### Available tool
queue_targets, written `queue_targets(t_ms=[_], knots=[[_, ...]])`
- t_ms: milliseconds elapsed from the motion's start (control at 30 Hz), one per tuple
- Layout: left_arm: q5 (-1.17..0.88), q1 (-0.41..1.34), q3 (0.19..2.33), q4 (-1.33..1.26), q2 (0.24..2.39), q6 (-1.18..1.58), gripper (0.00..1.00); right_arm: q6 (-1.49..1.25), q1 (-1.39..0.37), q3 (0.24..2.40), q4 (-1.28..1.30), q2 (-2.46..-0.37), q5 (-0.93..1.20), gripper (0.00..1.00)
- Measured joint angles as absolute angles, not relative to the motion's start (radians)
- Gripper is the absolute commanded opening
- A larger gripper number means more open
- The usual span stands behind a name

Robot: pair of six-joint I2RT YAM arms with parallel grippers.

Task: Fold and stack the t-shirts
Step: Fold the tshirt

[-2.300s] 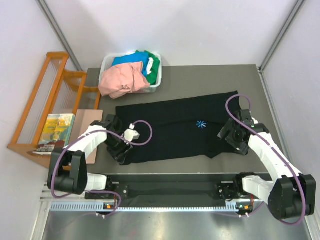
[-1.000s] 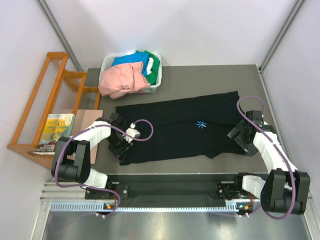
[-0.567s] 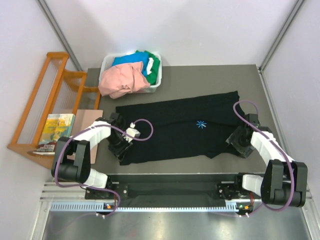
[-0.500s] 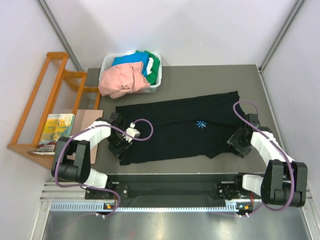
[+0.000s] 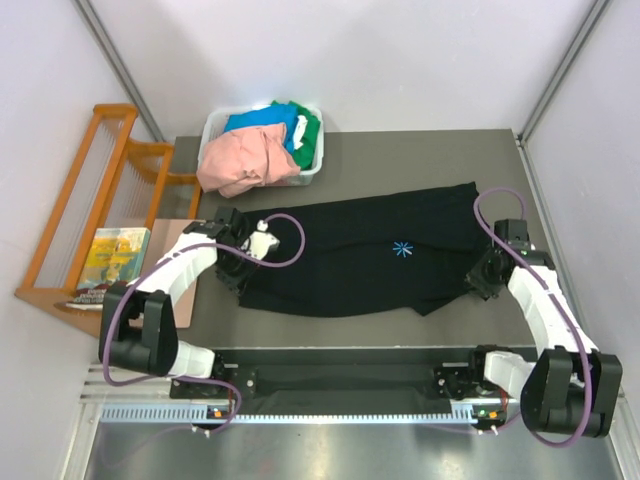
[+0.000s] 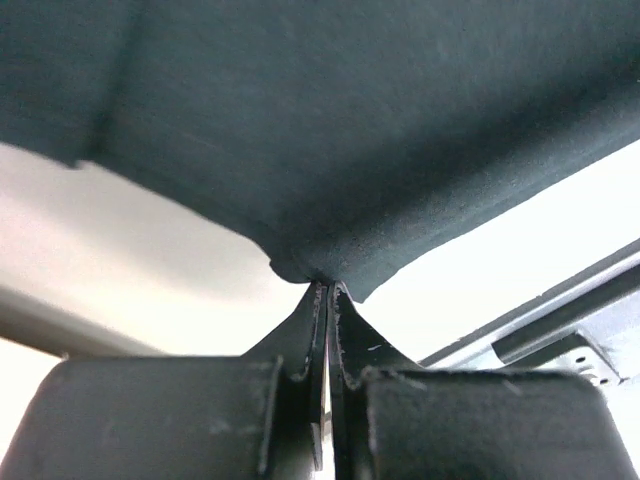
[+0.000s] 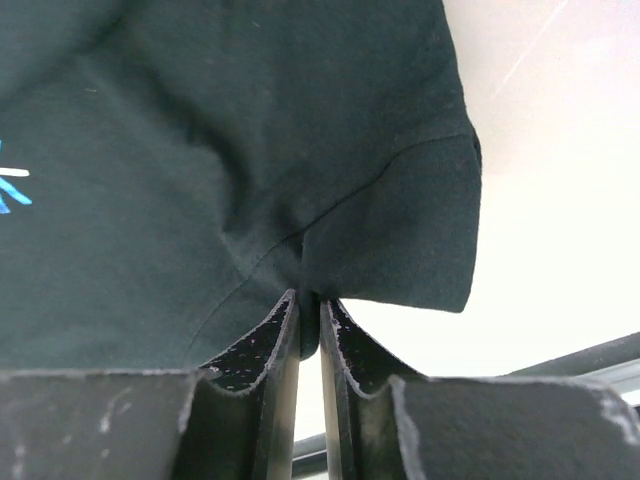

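The black shirt's near-left corner has shifted inward; I confirm left gripper and right gripper clamped on it.

This looks like a robot test cell in a lab. A left arm and a right arm are bolted to a metal rail at the near edge of a grey surface. Purple cables loop off them. Bare white walls meet at metal posts. At the left stand a wooden rack, a book and a bin of shirts.
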State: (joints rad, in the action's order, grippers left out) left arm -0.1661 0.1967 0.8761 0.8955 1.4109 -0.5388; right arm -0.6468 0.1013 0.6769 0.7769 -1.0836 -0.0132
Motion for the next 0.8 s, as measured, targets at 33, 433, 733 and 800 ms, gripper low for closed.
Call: queue_targets(t_ms=[33,433,733,800], knots=[[-0.163,0.197,0.889,0.898,1.407,-0.535,0.0,-0.646,0.101,0.685,0.783,-1.075,-0.013,0.13],[-0.141,0.197,0.921,0.944,1.345,-0.521,0.0,-0.612,0.101,0.717,0.864,-0.977,0.001,0.13],[-0.084,0.196,0.934,1.003,1.254,-0.522,0.0,-0.594,0.09,0.696,0.981,-0.828,0.075,0.1],[-0.076,0.195,0.95,1.011,1.251,-0.522,0.0,-0.595,0.087,0.662,1.0,-0.804,0.096,0.1]])
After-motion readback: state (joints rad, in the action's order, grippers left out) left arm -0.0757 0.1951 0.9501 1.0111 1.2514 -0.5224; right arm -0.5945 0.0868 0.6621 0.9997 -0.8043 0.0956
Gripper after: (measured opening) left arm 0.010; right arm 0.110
